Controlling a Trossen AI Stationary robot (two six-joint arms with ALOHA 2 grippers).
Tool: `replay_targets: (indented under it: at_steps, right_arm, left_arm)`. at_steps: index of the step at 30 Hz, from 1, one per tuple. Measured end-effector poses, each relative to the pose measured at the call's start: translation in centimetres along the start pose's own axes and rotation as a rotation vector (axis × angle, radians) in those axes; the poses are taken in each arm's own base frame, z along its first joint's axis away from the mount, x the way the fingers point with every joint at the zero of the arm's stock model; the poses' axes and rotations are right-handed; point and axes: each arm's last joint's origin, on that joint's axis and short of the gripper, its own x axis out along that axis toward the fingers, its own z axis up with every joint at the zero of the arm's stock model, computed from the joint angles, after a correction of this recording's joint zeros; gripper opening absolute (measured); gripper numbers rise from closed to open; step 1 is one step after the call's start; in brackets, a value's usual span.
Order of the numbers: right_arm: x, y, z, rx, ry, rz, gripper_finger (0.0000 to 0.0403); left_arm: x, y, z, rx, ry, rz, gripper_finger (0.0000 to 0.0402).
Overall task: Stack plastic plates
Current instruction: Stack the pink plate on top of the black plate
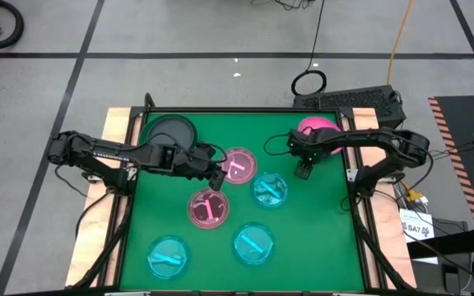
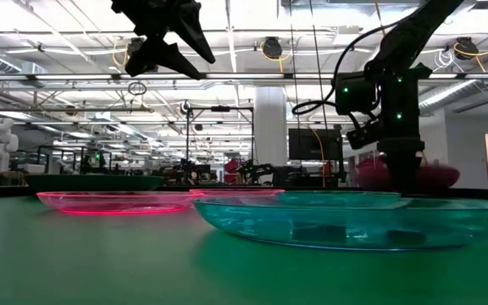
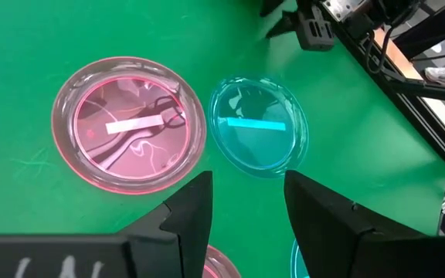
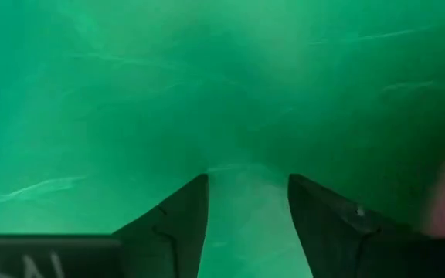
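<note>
1. Seven plates at least lie loose on the green mat (image 1: 319, 214), none visibly stacked: a dark plate (image 1: 171, 131) at the far left corner, a magenta plate (image 1: 318, 130) at the far right, two pink plates (image 1: 237, 164) (image 1: 208, 207) mid-table, and three cyan plates (image 1: 268, 189) (image 1: 253, 244) (image 1: 168, 255) nearer the front.
2. They look thin, light and fairly stiff, with a shallow raised rim and a glossy surface that could slip. A pinch across the rim seems the only fair hold, since the flat floor gives the fingers nothing to close on.
3. From the left wrist, one pink plate (image 3: 128, 123) and a cyan plate (image 3: 257, 125) lie side by side just ahead of the jaws, rims nearly touching.
4. The left gripper (image 1: 217, 177) hangs above the mat between the two pink plates, its jaws partly open and holding nothing.
5. The right gripper (image 1: 303, 170) is low to the mat, beside the magenta plate and near the mid-table cyan one. Its jaws stand apart with only bare mat between them; a pink blur shows off to one side of them, probably the magenta plate's rim.
6. From table height the front cyan plate (image 2: 354, 219) shows how shallow the rims are, so a low, level approach seems needed.
</note>
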Motion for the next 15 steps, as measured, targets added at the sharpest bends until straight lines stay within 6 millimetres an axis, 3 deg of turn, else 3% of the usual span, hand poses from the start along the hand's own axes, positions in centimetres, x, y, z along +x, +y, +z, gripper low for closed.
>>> replay_targets:
  at_steps: [15]
  right_arm:
    - [-1.9,-0.2,-1.0,0.060,0.032,0.001,0.0169]
  left_arm:
    - [0.0,0.0,0.0,0.001,0.000,0.000,0.0168]
